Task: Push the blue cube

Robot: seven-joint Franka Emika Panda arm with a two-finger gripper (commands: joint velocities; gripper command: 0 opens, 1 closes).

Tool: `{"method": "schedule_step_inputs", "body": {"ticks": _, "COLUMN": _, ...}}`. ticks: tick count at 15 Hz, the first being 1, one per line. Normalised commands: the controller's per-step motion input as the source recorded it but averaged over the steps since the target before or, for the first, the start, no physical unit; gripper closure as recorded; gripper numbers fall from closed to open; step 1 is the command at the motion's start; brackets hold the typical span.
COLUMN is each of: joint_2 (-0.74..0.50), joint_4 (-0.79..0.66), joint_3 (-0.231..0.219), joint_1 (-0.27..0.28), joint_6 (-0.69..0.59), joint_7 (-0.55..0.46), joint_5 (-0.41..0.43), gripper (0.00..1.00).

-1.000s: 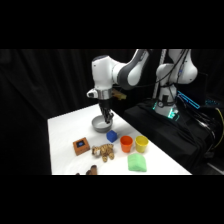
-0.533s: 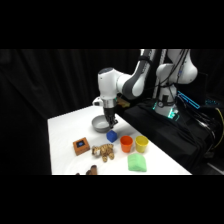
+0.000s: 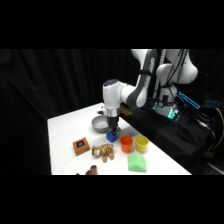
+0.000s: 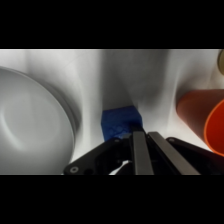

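Observation:
The blue cube rests on the white table between the grey bowl and the orange cup. My gripper comes down from above and stands low, right at the cube's upper side. In the wrist view the blue cube lies just beyond my gripper. The fingers are pressed together, shut with nothing between them, and their tip meets the cube's near edge. The linkage hides the cube's near part.
The grey bowl is close on one side of the cube and the orange cup on the other. A yellow cup, a green object, a tan toy and a brown block with a blue mark stand nearer the front.
The gripper has moved from above the bowl to the right and down, and now stands at the blue cube. The arm's elbow has swung right.

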Motion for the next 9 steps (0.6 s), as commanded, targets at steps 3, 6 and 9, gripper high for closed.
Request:
{"method": "schedule_step_inputs", "body": {"ticks": 3, "joint_2": -0.05, "joint_4": -0.08, "joint_3": -0.033, "joint_1": 0.072, "joint_6": 0.12, "joint_7": 0.12, "joint_5": -0.118, "gripper": 0.96}}
{"method": "schedule_step_inputs", "body": {"ticks": 6, "joint_2": -0.37, "joint_4": -0.1, "joint_3": -0.072, "joint_1": 0.099, "joint_6": -0.2, "joint_7": 0.15, "joint_5": -0.162, "gripper": 0.96}}
{"method": "schedule_step_inputs", "body": {"ticks": 9, "joint_2": -0.53, "joint_4": -0.01, "joint_3": -0.024, "joint_1": 0.04, "joint_6": -0.48, "joint_7": 0.05, "joint_5": -0.085, "gripper": 0.97}}
